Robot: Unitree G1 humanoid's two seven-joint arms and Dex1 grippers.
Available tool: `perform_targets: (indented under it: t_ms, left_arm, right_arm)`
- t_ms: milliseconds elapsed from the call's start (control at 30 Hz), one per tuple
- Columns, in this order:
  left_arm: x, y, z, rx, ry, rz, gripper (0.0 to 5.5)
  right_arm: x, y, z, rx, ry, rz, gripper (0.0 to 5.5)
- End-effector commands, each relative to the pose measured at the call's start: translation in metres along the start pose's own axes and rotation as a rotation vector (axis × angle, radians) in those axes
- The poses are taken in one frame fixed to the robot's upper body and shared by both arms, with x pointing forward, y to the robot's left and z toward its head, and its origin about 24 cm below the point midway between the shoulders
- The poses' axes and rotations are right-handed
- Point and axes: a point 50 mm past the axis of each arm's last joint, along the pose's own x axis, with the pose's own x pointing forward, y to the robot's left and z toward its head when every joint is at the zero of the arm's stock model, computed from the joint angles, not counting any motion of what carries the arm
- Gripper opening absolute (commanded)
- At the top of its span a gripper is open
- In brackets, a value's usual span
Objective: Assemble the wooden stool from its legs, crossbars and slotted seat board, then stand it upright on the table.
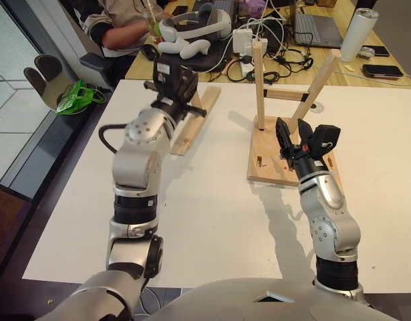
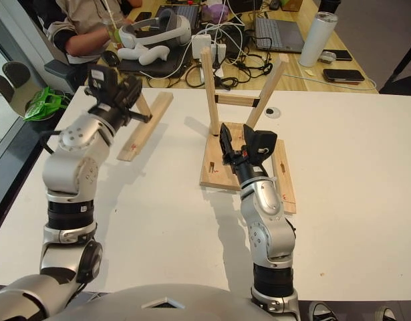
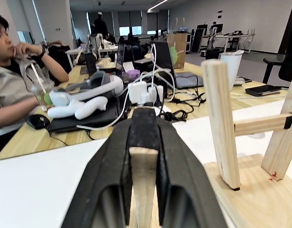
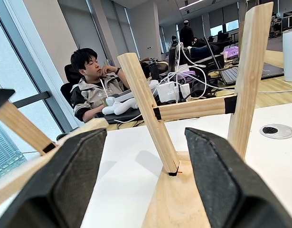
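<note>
The slotted seat board [image 1: 268, 167] lies flat on the white table, right of centre. Two legs [image 1: 259, 80] stand in it, joined by a crossbar [image 1: 285, 95]. My right gripper [image 1: 303, 144] hovers just in front of these legs over the board, fingers [image 4: 65, 180] partly open with nothing between them. A second leg frame [image 1: 195, 120] is held above the table at the back left, one leg standing up from a flat strip. My left gripper [image 1: 182, 100] is shut on the raised wooden leg [image 3: 143, 185]. A loose wooden strip [image 2: 283, 177] lies along the board's right side.
Behind the white table stands a desk with a headset [image 1: 195, 27], cables, a laptop [image 1: 315, 27], a white tumbler [image 1: 359, 33] and a phone [image 1: 382, 69]. A person sits at its left end. A green bag [image 1: 75, 97] lies off the table's left edge.
</note>
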Motion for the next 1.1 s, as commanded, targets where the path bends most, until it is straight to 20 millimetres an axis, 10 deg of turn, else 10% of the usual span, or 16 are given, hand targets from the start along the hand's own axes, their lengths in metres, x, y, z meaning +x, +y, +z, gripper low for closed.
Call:
perform_targets:
  t_ms: [33, 200, 400, 467, 767, 1100]
  left_arm:
    - [-0.008, 0.008, 0.034, 0.058, -0.043, -0.018, 0.42]
    - [-0.019, 0.02, 0.023, 0.068, 0.024, 0.012, 0.42]
    - [-0.084, 0.034, -0.165, -0.038, 0.601, 0.14, 0.42]
    - [-0.104, 0.031, -0.193, -0.074, 0.656, 0.189, 0.42]
    - [-0.081, 0.03, -0.171, -0.1, 0.471, 0.242, 0.42]
    - [-0.019, -0.026, -0.073, -0.128, 0.206, 0.023, 0.42]
  right_arm:
    - [-0.003, -0.001, -0.001, -0.001, 0.002, -0.018, 3.06]
    - [-0.005, -0.003, -0.001, -0.003, 0.002, -0.026, 3.06]
    - [0.0, -0.002, -0.002, -0.008, 0.008, -0.004, 3.06]
    - [0.001, -0.002, -0.002, -0.009, 0.008, 0.001, 3.06]
    - [0.002, -0.003, -0.002, -0.011, 0.006, 0.0, 3.06]
    - [0.002, -0.002, -0.002, -0.006, 0.005, -0.004, 3.06]
